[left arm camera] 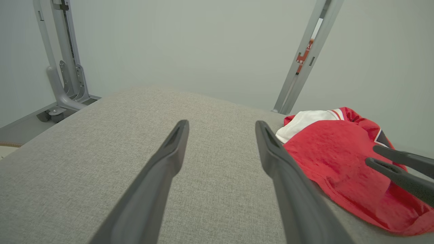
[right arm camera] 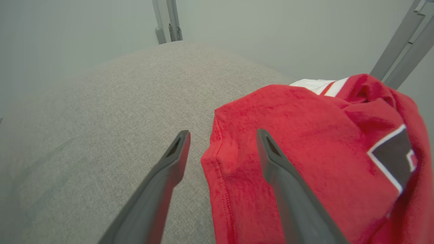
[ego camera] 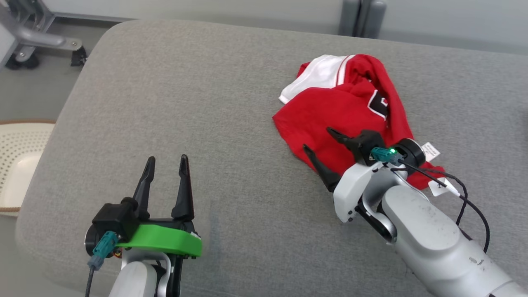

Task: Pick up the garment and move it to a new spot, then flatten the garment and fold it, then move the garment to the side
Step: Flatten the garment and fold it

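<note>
Red garment (ego camera: 346, 111) crumpled on grey worktop (ego camera: 214, 103), right of centre. R pincer (ego camera: 317, 138) released, astride its near hem (contact unclear, prob. none). L pincer (ego camera: 167, 158) released, well apart, over bare worktop.

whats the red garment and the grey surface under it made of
Red garment: looks like soft matte knit, perhaps cotton jersey; it crumples loosely and shows a stitched hem. Grey surface: seems a matte woven upholstery cloth over padding; fine weave texture, rounded corners.
</note>
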{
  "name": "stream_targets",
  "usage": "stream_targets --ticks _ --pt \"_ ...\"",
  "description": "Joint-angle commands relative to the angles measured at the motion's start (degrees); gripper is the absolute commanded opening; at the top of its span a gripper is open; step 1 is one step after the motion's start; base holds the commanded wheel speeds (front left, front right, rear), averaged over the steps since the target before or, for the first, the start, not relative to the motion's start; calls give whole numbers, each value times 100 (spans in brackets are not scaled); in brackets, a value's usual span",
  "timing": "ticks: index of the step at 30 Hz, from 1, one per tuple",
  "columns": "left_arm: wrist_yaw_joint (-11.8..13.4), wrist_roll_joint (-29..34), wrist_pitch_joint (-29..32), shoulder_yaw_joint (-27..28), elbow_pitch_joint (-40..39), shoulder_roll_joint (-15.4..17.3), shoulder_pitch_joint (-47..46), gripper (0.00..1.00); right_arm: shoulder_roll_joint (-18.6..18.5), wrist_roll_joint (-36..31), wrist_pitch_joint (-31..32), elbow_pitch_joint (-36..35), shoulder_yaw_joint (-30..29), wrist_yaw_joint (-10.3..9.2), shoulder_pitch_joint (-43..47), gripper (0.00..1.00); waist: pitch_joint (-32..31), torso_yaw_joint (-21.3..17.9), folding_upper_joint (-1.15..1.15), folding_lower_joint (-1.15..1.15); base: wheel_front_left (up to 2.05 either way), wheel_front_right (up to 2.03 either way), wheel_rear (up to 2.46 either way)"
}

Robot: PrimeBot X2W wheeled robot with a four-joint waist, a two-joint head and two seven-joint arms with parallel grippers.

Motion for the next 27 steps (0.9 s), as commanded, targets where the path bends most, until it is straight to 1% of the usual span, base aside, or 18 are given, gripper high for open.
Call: stream_targets --ticks 1,5,10,14,19,20,21,25,27 --pt "33 -53 -1 -56 -15 5 -99 100 -104 98 19 215 70 -8 -171 100 321 505 0 0 0 0 0" --pt "83 -158 -2 -208 -108 6 -168 100 -187 144 -7 920 288 -7 -563 100 420 822 0 0 0 0 0" --pt "17 -321 -2 -346 -435 3 -130 100 -271 193 -18 1742 476 -8 -913 100 543 1136 0 0 0 0 0" --pt "33 -385 -1 -421 -544 4 -56 100 -281 273 8 2224 652 -7 -1125 100 630 1251 0 0 0 0 0" --pt "76 -395 -1 -479 -556 4 -42 100 -189 459 20 2687 795 -8 -1258 100 689 1266 0 0 0 0 0" --pt "88 -398 -2 -481 -545 3 -52 100 -159 482 -2 2745 853 -7 -1271 35 690 1242 0 0 0 0 0" --pt "97 -393 -2 -485 -531 3 -64 100 -135 496 -51 2773 907 -6 -1274 0 685 1214 0 0 0 0 0" --pt "82 -336 -1 -455 -476 5 -121 100 -37 619 -379 2708 1173 -4 -1276 0 605 1008 0 0 0 0 0" --pt "71 -283 -1 -407 -444 6 -126 100 41 785 -551 2554 1305 -4 -1191 0 515 853 0 0 0 0 0"
